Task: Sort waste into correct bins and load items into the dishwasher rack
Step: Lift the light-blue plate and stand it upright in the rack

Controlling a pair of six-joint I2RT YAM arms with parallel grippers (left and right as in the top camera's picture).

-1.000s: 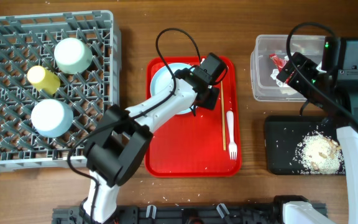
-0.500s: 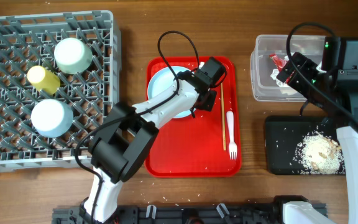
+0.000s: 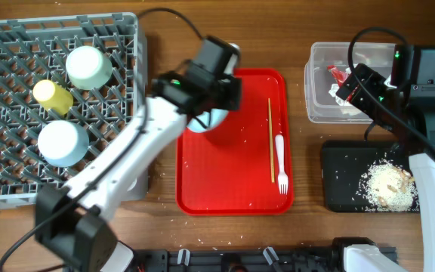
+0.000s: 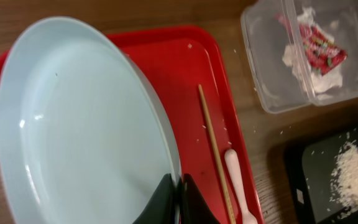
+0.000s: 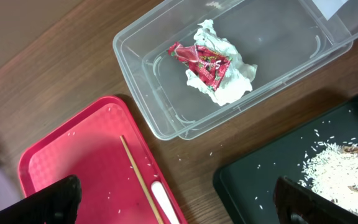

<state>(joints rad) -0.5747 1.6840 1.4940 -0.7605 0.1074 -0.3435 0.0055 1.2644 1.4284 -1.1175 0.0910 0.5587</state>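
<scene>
left gripper point(image 4: 178, 186) clamped on the pale blue plate point(image 4: 79, 124); right gripper point(image 5: 178, 202) jaws apart.

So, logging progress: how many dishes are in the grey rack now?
3: the green bowl toward the back, the yellow cup beside it, the blue bowl nearer the front. The left arm hides some of the rack.

Robotics lab bench: wooden table point(image 3: 278, 30) staged with dishwasher rack point(image 3: 13, 181) and red tray point(image 3: 232, 174).
</scene>
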